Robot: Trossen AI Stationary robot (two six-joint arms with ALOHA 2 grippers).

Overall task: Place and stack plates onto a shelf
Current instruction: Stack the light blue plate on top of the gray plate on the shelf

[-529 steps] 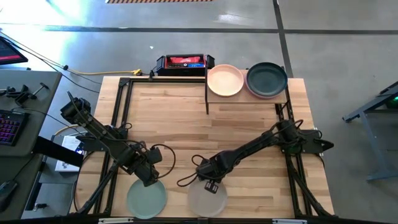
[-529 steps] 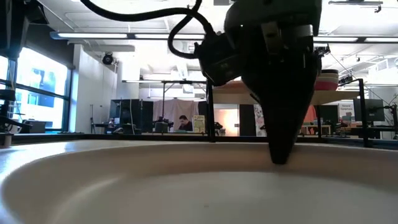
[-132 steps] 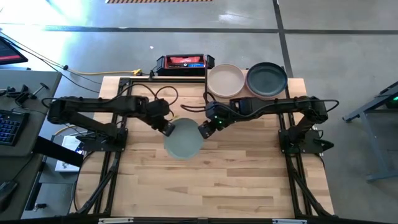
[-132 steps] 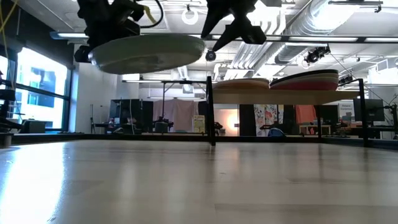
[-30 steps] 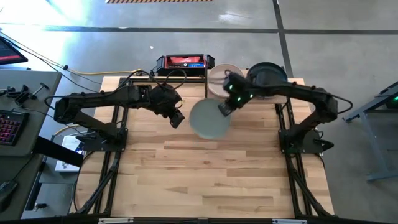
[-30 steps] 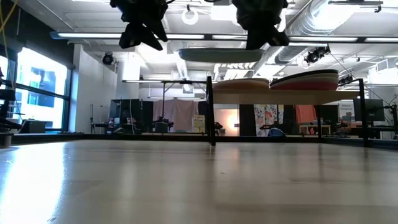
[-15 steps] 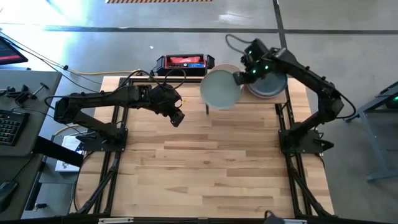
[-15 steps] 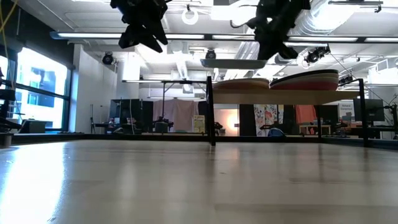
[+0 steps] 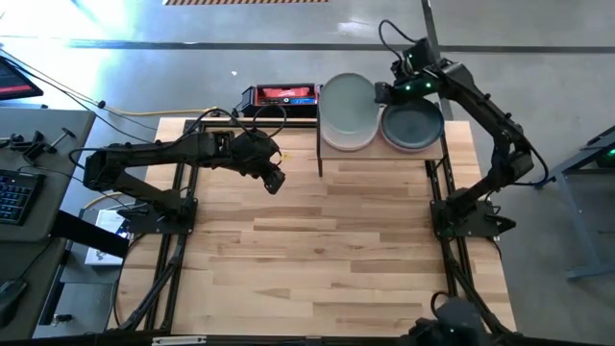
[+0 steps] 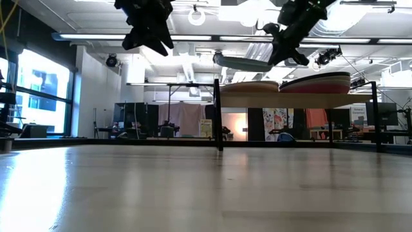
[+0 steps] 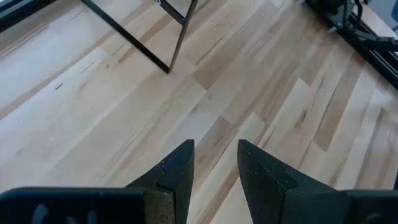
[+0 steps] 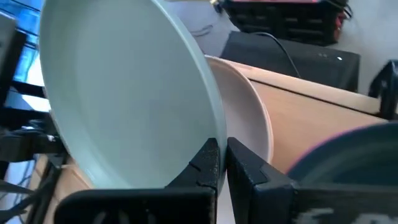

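Two stacks already sit on the small raised shelf (image 9: 382,154) of light wood with thin black posts, at the far right corner of the tabletop (image 9: 317,259): a left stack topped by a pale peach round plate (image 12: 252,127) and a right stack topped by a charcoal round plate (image 9: 415,127). We cannot count the plates in each stack, though the low view shows several rims layered in pale and reddish tones. No plates show on the bare planks, so we judge the task nearly done; what seems left is setting down the one plate in hand.

That one is the sage green round shallow plate (image 9: 345,110), pinched by its rim in our right gripper (image 12: 222,163), whose fingers are clamped tight on the edge. It hangs just above the left stack, tilted, not yet resting on it.

Our left gripper (image 11: 215,163) waits over the far left part of the tabletop with its fingers parted and nothing between them.

The plates look matte and smooth, with low upturned rims. The tabletop is jointed pale wood planks with visible grain. A black-and-red box (image 9: 282,97) sits just beyond the far edge.
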